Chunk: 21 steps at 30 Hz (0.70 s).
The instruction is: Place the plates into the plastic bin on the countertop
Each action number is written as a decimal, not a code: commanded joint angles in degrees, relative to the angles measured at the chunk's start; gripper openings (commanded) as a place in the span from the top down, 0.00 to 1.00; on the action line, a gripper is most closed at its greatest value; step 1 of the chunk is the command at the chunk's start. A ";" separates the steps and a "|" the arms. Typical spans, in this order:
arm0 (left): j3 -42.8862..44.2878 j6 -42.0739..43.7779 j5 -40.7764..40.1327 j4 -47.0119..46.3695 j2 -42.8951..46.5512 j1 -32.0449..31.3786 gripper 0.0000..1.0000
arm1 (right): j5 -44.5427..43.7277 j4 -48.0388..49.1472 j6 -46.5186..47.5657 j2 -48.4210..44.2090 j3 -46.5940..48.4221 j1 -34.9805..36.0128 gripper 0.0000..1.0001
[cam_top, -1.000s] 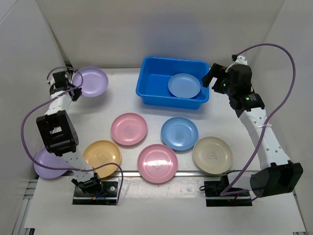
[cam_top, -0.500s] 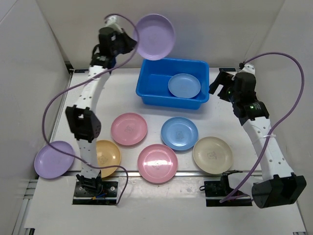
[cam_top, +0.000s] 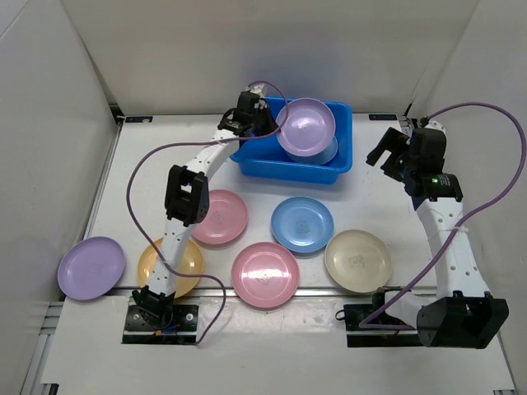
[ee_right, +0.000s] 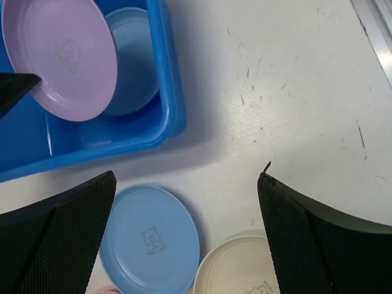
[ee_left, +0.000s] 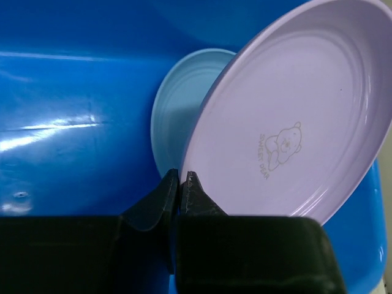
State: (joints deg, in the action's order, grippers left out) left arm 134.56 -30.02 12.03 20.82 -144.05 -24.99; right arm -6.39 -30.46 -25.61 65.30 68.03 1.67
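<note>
My left gripper (cam_top: 277,126) is shut on the rim of a lilac plate (cam_top: 307,125) and holds it tilted over the blue plastic bin (cam_top: 255,152). In the left wrist view the closed gripper (ee_left: 182,177) pinches the lilac plate (ee_left: 294,110) by its edge. A light blue plate (ee_left: 177,110) lies in the bin (ee_left: 61,92) below it. My right gripper (cam_top: 387,154) is open and empty above the countertop (cam_top: 148,181), right of the bin. In the right wrist view the right gripper (ee_right: 187,177) hangs near a blue plate (ee_right: 150,239) and a cream plate (ee_right: 239,269).
On the countertop lie a pink plate (cam_top: 216,216), a blue plate (cam_top: 302,224), a second pink plate (cam_top: 265,274), a cream plate (cam_top: 357,260) and an orange-yellow plate (cam_top: 188,262) partly behind my left arm. Another lilac plate (cam_top: 90,267) sits at the left edge.
My left arm lifted the lilac plate from the far left, swung it high behind the bin and brought it down over the bin. My right gripper drew back to the right.
</note>
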 commanded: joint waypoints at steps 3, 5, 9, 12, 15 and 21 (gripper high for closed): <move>4.30 -4.17 -2.88 -5.87 -0.96 -2.25 0.90 | 5.16 -2.23 -0.76 1.85 -1.23 -3.15 0.01; 4.83 -3.65 -5.51 -6.23 -1.85 -3.13 0.90 | 5.16 -2.24 -0.41 2.20 -1.41 -3.61 0.01; 4.31 -3.91 -8.16 -6.05 -3.78 -3.57 0.90 | 4.99 -2.06 0.29 3.78 -1.41 -3.87 0.01; 4.30 -4.69 -9.57 -6.05 -5.01 -3.66 0.90 | 5.16 -1.89 0.29 4.66 -0.97 -3.87 0.01; 5.88 -4.78 -8.52 -6.40 -6.24 -4.01 0.90 | 7.27 -1.89 0.29 5.36 -0.88 -3.87 0.01; 6.06 -5.49 -10.45 -6.40 -6.60 -4.36 0.81 | 7.45 -2.24 0.12 6.42 -0.36 -3.78 0.01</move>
State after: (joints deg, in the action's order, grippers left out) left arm 137.75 -34.35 2.83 17.06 -152.18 -28.82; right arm 0.03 -33.06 -25.56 71.66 66.63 -1.98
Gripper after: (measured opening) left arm 0.180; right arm 0.987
